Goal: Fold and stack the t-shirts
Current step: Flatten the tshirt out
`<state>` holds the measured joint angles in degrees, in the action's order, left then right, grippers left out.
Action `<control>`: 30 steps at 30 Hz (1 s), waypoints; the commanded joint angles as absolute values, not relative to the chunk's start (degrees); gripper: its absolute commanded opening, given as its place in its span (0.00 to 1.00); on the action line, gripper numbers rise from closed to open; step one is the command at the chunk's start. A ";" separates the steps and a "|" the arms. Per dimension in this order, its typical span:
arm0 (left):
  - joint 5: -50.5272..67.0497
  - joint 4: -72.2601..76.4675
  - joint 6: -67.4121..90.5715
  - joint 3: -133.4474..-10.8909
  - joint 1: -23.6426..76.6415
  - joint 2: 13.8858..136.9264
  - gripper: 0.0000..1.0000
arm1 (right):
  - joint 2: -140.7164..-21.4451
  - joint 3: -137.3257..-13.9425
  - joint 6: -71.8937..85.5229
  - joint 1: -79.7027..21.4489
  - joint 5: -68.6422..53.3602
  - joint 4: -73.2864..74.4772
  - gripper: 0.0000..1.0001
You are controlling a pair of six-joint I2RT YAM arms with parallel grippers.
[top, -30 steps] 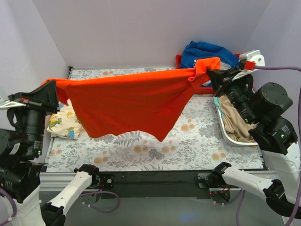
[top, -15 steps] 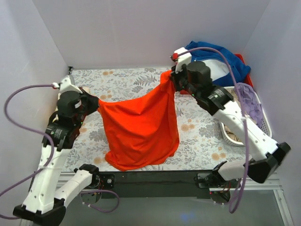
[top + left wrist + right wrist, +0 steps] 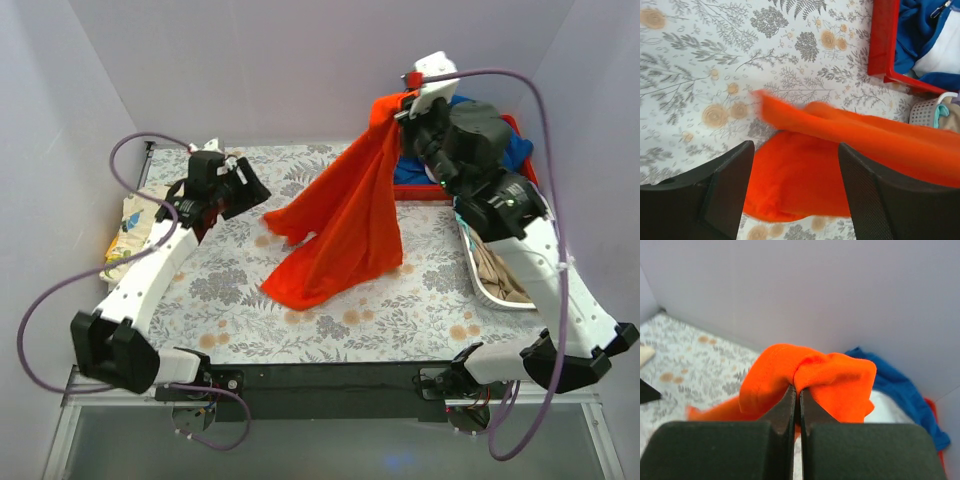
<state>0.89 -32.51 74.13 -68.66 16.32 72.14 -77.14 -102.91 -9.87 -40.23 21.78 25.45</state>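
Observation:
The orange-red t-shirt hangs from my right gripper, which is raised near the back wall and shut on a bunched edge of the t-shirt. Its lower part trails onto the floral table. My left gripper stands open to the left of the cloth, holding nothing. In the left wrist view the shirt lies beyond the gap between the spread fingers. The cream dinosaur-print t-shirt lies crumpled at the table's left edge, partly hidden by the left arm.
A red tray at the back right holds a thick blue garment. A white basket with beige cloth stands at the right edge, under the right arm. White walls close in the left, back and right sides.
My left gripper has let go of the orange t-shirt and opened. The right gripper has moved its corner toward the back, and the freed side has dropped onto the table.

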 commanded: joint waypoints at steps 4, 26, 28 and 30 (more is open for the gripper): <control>2.13 -31.73 73.21 -73.57 17.05 79.37 0.70 | -75.32 -110.04 -10.74 -40.25 16.72 22.93 0.01; -21.54 -35.52 70.06 -76.73 16.52 56.78 0.84 | -101.08 -93.08 3.60 -54.93 -12.24 27.16 0.27; -18.31 -34.19 69.09 -76.73 16.44 57.13 0.85 | -99.33 -92.20 2.73 -54.93 -8.28 27.16 0.67; -14.78 -34.45 66.72 -77.34 16.44 60.27 0.85 | -95.29 -90.53 1.85 -54.93 -0.29 27.07 0.90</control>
<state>-18.24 -34.83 70.41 -75.81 16.62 57.21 -103.13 -91.33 2.87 -55.42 -8.91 29.74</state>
